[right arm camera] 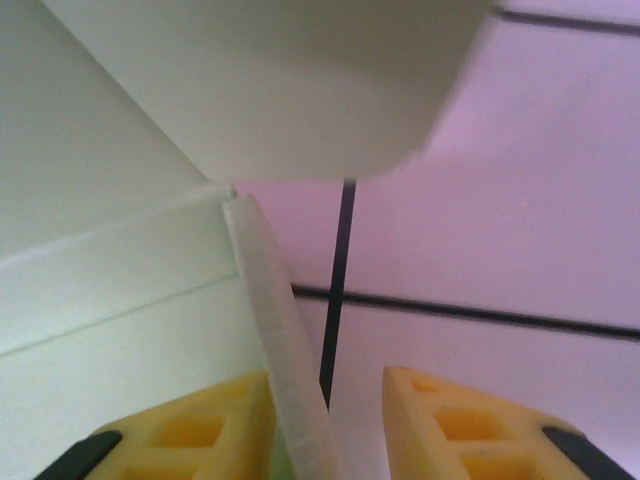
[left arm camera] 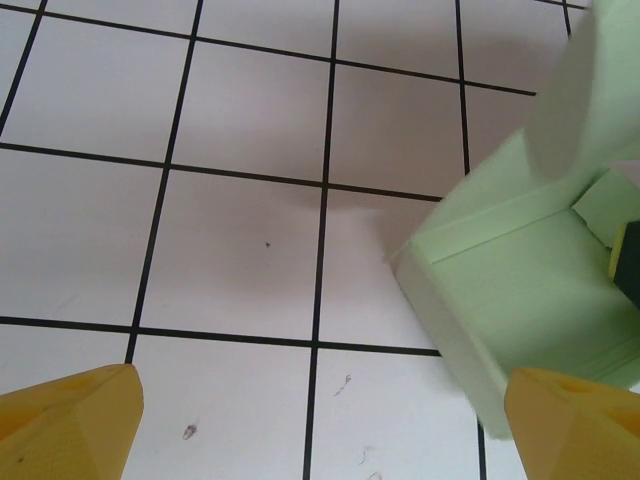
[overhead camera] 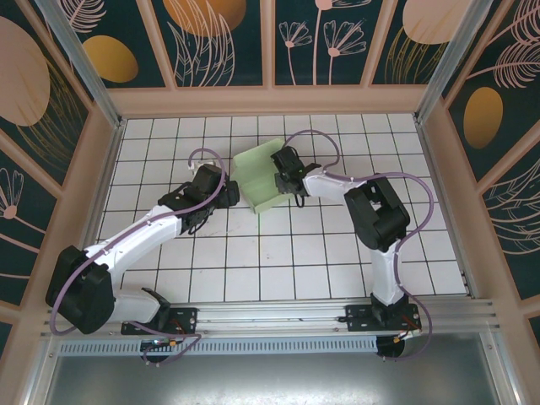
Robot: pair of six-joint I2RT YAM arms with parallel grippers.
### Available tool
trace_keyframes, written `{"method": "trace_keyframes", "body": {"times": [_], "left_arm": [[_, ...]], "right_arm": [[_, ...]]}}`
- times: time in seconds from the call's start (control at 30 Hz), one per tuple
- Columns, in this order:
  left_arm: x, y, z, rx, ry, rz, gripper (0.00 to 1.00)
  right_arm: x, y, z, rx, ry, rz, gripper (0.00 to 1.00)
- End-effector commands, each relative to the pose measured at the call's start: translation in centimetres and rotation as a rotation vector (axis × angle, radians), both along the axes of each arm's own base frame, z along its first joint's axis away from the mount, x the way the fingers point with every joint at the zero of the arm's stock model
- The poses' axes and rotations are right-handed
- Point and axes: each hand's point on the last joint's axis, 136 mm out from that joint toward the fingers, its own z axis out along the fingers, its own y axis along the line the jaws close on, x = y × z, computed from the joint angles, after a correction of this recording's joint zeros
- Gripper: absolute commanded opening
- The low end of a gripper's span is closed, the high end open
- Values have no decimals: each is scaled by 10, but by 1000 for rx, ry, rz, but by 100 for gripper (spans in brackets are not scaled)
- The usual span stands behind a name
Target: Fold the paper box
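The paper box [overhead camera: 263, 175] is pale mint-green card, partly formed into a shallow box, and stands on the tiled floor at the back centre. My right gripper [overhead camera: 285, 180] reaches over its right side. In the right wrist view one thin box wall [right arm camera: 272, 320] stands between the yellow fingers: it lies against the left finger [right arm camera: 200, 430], with a gap to the right one, so the right gripper [right arm camera: 330, 400] is open. A loose flap [right arm camera: 280, 80] hangs above. My left gripper [overhead camera: 229, 197] is wide open just left of the box, whose corner [left arm camera: 500, 300] sits by the right finger [left arm camera: 570, 420]; nothing lies between the fingers of the left gripper [left arm camera: 320, 390].
The white tiled floor [overhead camera: 253, 253] with black grid lines is walled in by a peach frame [overhead camera: 270, 99] at the back and both sides. An aluminium rail [overhead camera: 278, 316] with both arm bases runs along the near edge.
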Motion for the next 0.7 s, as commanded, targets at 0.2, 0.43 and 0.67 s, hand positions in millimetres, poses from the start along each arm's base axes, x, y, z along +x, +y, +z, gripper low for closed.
{"method": "trace_keyframes", "body": {"times": [0.2,0.43,0.67], "left_arm": [[1,3,5,-7,-22,2,93],[2,2,6,-12,-20,4,93],[2,3,4,-7,-17,5,93]], "right_arm": [[-23,-2,6,20,12,81,31],[-23,-4,-7,-21,30,89,5],[-26,-22,-27,-220,38,90,0]]}}
